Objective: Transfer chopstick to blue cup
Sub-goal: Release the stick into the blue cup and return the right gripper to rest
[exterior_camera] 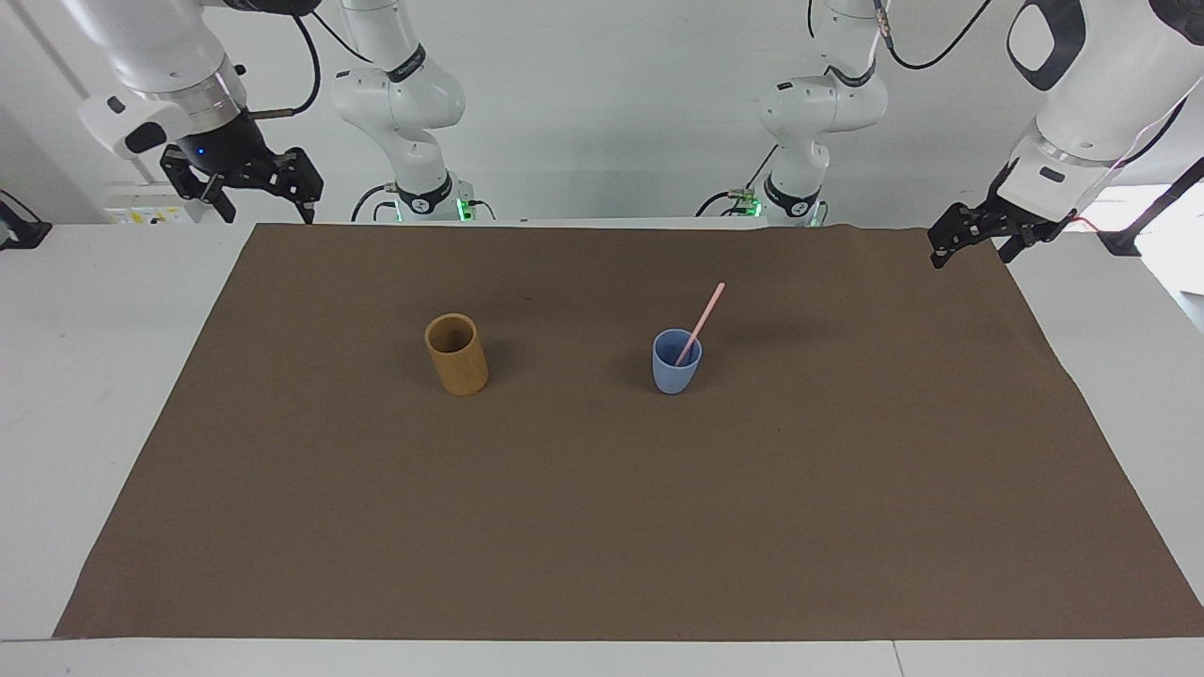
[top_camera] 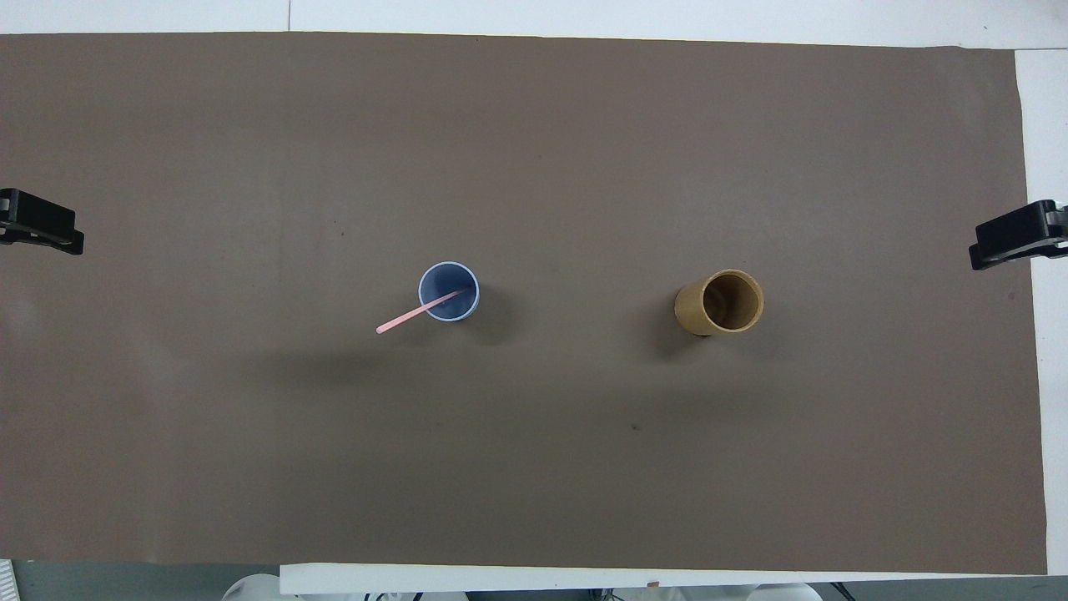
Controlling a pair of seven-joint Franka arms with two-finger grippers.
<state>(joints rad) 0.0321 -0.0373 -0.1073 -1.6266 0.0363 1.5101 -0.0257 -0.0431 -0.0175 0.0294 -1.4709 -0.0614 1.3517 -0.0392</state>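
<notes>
The chopstick (exterior_camera: 701,322) stands inside the blue cup (exterior_camera: 676,363), its lower end at the bottom of the cup and its upper part leaning over the rim toward the left arm's end of the worktop (exterior_camera: 94,395). The blue cup sits upright on the brown mat (exterior_camera: 602,527), about mid-worktop. Beside it, toward the right arm's end, a tan cylindrical cup (exterior_camera: 457,354) stands upright and well apart from it. The right gripper (exterior_camera: 246,179) hangs in the air over the mat's edge at its own end, fingers spread and holding nothing. The left gripper (exterior_camera: 974,233) hangs over the mat's edge at its own end, fingers spread, holding nothing.
</notes>
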